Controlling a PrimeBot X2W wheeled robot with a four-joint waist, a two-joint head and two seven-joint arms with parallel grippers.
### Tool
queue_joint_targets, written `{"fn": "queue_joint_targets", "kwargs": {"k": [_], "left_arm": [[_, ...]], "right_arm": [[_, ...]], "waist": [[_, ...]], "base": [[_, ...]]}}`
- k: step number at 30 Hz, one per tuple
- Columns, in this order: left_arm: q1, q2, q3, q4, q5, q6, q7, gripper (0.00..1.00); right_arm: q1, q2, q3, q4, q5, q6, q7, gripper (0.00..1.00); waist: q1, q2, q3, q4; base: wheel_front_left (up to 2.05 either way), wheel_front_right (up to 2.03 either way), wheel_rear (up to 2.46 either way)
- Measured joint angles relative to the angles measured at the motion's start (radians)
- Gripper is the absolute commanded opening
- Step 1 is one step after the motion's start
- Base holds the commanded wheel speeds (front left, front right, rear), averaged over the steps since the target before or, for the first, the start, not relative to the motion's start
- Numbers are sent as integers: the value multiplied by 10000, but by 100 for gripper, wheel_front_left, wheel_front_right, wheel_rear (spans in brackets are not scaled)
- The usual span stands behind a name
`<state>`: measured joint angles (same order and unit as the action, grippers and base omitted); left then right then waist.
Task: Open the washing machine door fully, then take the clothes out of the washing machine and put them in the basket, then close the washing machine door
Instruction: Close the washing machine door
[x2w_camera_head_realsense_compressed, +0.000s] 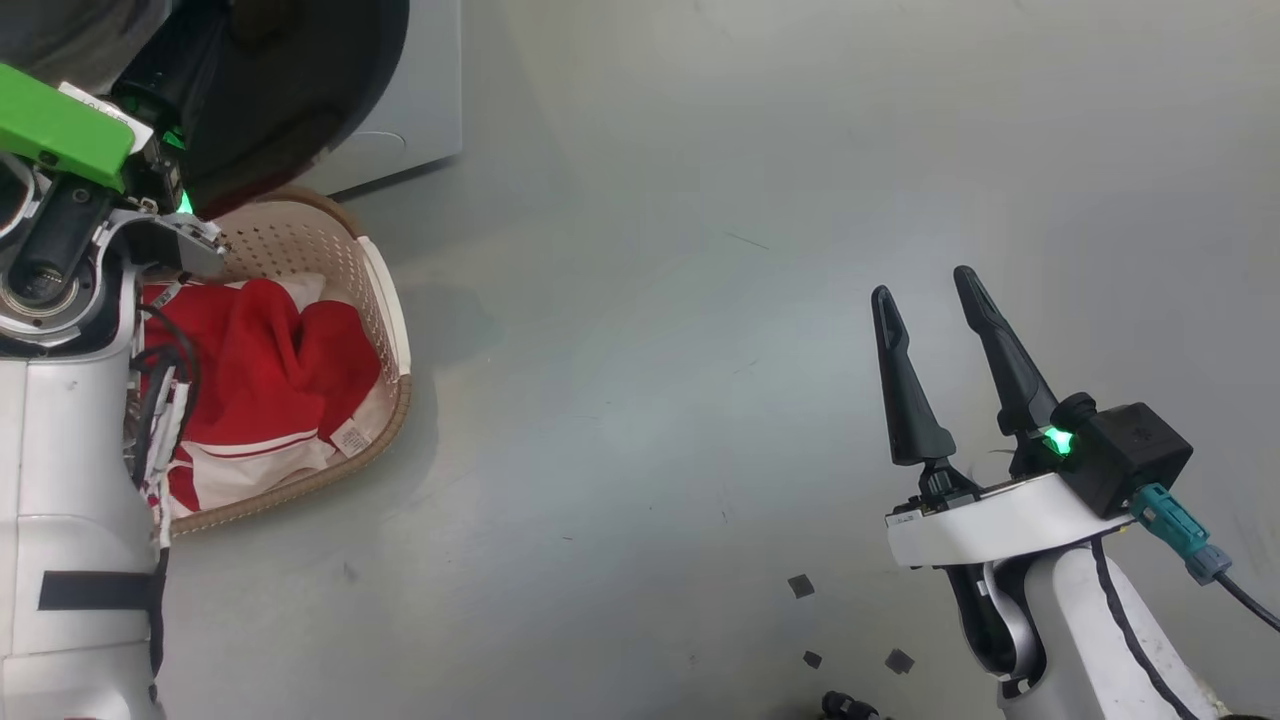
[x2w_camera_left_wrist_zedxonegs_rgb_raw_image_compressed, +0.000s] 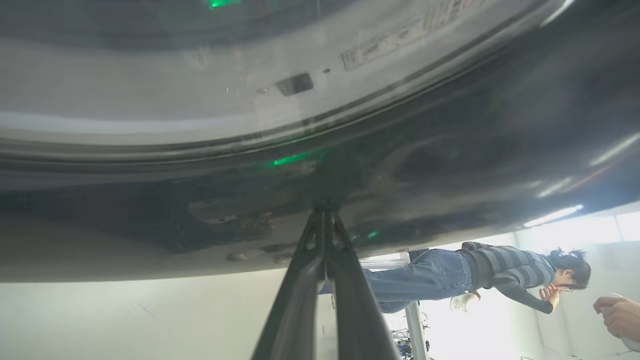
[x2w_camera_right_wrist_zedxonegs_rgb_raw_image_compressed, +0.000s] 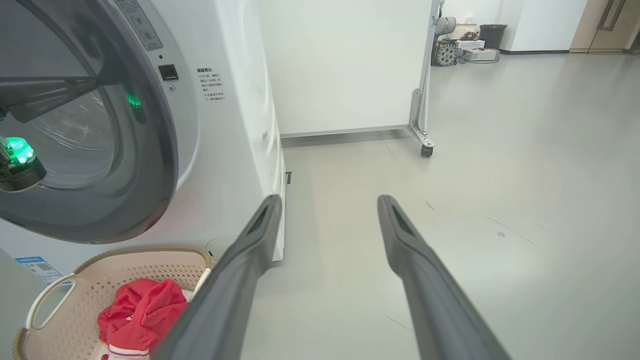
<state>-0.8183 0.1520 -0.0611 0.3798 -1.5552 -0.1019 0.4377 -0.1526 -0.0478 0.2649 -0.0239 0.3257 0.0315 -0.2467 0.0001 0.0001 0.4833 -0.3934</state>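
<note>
The left gripper (x2w_camera_left_wrist_zedxonegs_rgb_raw_image_compressed: 325, 212) has its two dark fingers pressed tight together with nothing between them. From its own wrist view, the closed tips rest against the glossy black rim of the washing machine door (x2w_camera_left_wrist_zedxonegs_rgb_raw_image_compressed: 450, 150). A green light reflects in that rim. Beyond the rim I can see the pale front of the washing machine (x2w_camera_right_wrist_zedxonegs_rgb_raw_image_compressed: 240, 100), with a small dark latch slot and a printed label. From the head view, the door (x2w_camera_head_realsense_compressed: 300, 90) hangs over the far end of the basket (x2w_camera_head_realsense_compressed: 395, 330), and the left arm reaches up to it. The door stands close to the machine's front, but I cannot tell whether it is latched.

The right gripper (x2w_camera_head_realsense_compressed: 922, 285) is wide open and empty. Its fingers are spread well apart and point out over bare grey floor (x2w_camera_head_realsense_compressed: 700, 300), touching nothing. It is well away from the basket and the machine.

The clothes (x2w_camera_head_realsense_compressed: 270, 360) lie in the basket, a bright red heap with white trim and a small white tag near the rim. The basket sits on the floor just in front of the machine, right under the door. In the right wrist view the basket (x2w_camera_right_wrist_zedxonegs_rgb_raw_image_compressed: 150, 252) shows a side handle, and the red clothes (x2w_camera_right_wrist_zedxonegs_rgb_raw_image_compressed: 142, 310) are bunched inside it.

A person (x2w_camera_left_wrist_zedxonegs_rgb_raw_image_compressed: 500, 272) in jeans and a striped top stands in the background of the left wrist view. Someone else's hand (x2w_camera_left_wrist_zedxonegs_rgb_raw_image_compressed: 617, 310) shows at that view's edge.
</note>
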Motion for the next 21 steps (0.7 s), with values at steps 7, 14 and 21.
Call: {"fn": "queue_joint_targets", "kwargs": {"k": [7, 14, 21], "left_arm": [[-178, -58, -69, 428, 79, -21, 15, 0], [-217, -190, -109, 654, -15, -115, 113, 0], [242, -481, 84, 577, -439, -182, 111, 0]], "right_arm": [[-53, 17, -105, 84, 17, -86, -10, 100], [-111, 23, -445, 40, 12, -169, -10, 100], [-124, 6, -727, 50, -29, -182, -10, 100]], "waist": [[0, 0, 153, -86], [-1, 0, 155, 233], [-1, 0, 52, 737]], "base": [[0, 0, 0], [0, 0, 0], [0, 0, 0]]}}
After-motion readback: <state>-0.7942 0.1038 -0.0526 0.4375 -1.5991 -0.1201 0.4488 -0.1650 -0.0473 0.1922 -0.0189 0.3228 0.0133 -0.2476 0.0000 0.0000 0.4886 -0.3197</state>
